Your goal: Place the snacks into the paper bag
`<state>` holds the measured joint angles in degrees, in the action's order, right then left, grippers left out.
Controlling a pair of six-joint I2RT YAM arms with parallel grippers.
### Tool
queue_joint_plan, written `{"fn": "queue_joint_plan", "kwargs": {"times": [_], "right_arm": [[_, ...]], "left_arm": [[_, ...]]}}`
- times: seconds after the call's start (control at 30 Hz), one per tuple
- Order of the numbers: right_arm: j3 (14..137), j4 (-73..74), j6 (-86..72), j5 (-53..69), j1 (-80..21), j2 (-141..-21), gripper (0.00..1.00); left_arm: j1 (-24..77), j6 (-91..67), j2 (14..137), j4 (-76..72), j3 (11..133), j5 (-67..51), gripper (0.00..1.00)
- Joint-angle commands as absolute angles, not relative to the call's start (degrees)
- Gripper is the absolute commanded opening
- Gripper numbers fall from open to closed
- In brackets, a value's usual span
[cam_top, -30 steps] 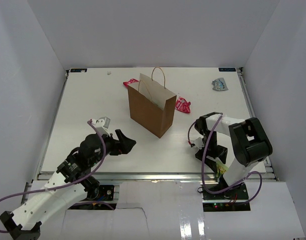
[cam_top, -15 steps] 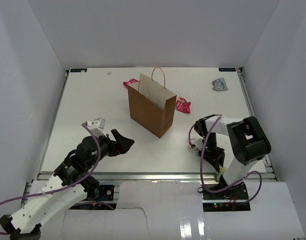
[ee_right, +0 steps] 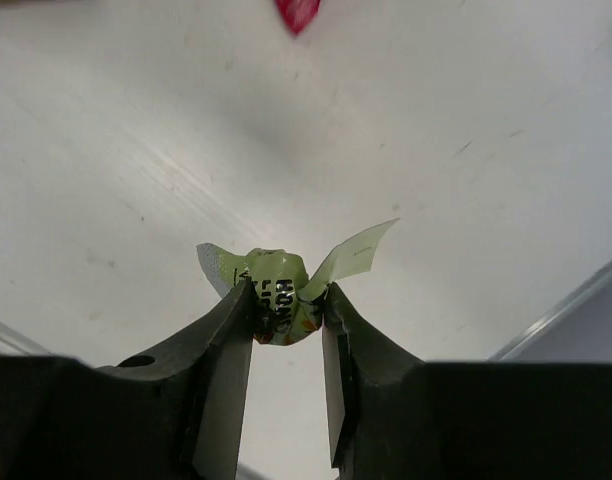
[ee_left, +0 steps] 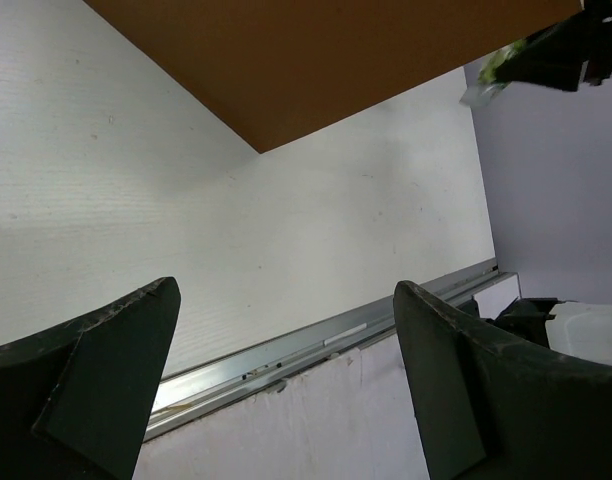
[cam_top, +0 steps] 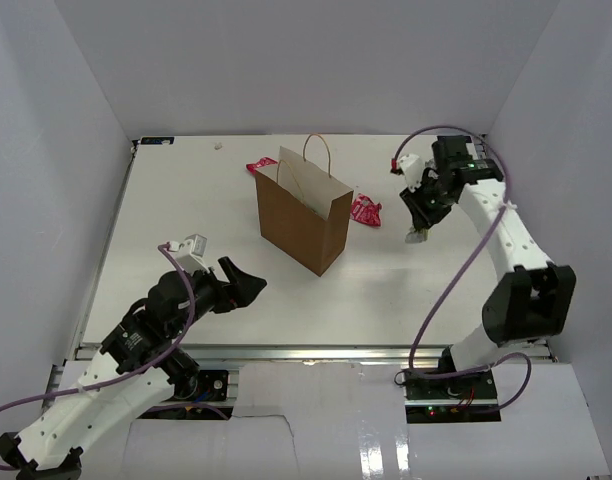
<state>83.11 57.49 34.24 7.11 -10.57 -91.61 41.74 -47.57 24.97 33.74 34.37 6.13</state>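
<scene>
The brown paper bag stands upright and open mid-table; its side fills the top of the left wrist view. One pink-red snack lies behind the bag's left corner. Another pink-red snack lies at the bag's right and shows in the right wrist view. My right gripper is shut on the yellow-green snack and holds it above the table, right of the bag. My left gripper is open and empty, left of and nearer than the bag. The pale blue-silver snack is hidden.
White walls enclose the table on three sides. A metal rail runs along the near table edge. The right arm stretches over the back right area.
The right arm swung up from the near right edge to the back right, carrying the yellow-green snack to a spot right of the bag. The left gripper barely moved.
</scene>
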Motion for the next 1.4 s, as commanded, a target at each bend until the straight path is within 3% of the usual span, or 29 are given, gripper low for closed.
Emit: {"fn": "queue_joint_plan", "kwargs": {"times": [0.0,0.1,0.27,0.4,0.53,0.8,0.9,0.93,1.03,1.37], "right_arm": [[87.71,53.37,40.69,18.53,-10.11,-82.11,0.08],[91.75,45.57,39.30,22.67,-12.90,-75.69,0.08],[100.37,35.09,28.68,25.58,-20.99,-74.97,0.08],[98.36,25.77,20.06,20.32,-31.88,-76.54,0.08],[98.26,22.51,18.46,13.47,-35.33,-79.36,0.08],[91.68,19.87,18.46,11.61,-37.97,-80.16,0.09],[88.78,19.16,18.46,10.72,-37.97,-80.16,0.21],[88.33,19.07,18.54,10.72,-37.97,-80.16,0.30],[87.28,19.07,18.81,10.72,-37.97,-79.81,0.46],[86.31,20.39,19.25,8.79,-37.36,-75.24,0.63]], "left_arm": [[41.57,-48.07,23.73,36.12,37.18,6.41,0.98],[41.66,-48.25,23.12,36.65,37.53,7.12,0.98],[41.66,-48.69,23.90,36.65,38.41,7.65,0.98],[41.57,-49.22,24.52,36.74,39.55,7.47,0.98],[41.66,-52.11,23.47,37.18,39.46,7.38,0.98],[41.66,-55.99,20.92,37.44,38.14,7.38,0.98],[41.66,-55.72,21.79,37.62,38.85,7.73,0.98],[41.57,-55.81,22.41,37.70,39.11,8.43,0.98],[41.66,-57.30,24.42,38.58,40.25,10.80,0.98],[41.66,-66.89,35.75,44.21,49.73,24.78,0.98]]}}
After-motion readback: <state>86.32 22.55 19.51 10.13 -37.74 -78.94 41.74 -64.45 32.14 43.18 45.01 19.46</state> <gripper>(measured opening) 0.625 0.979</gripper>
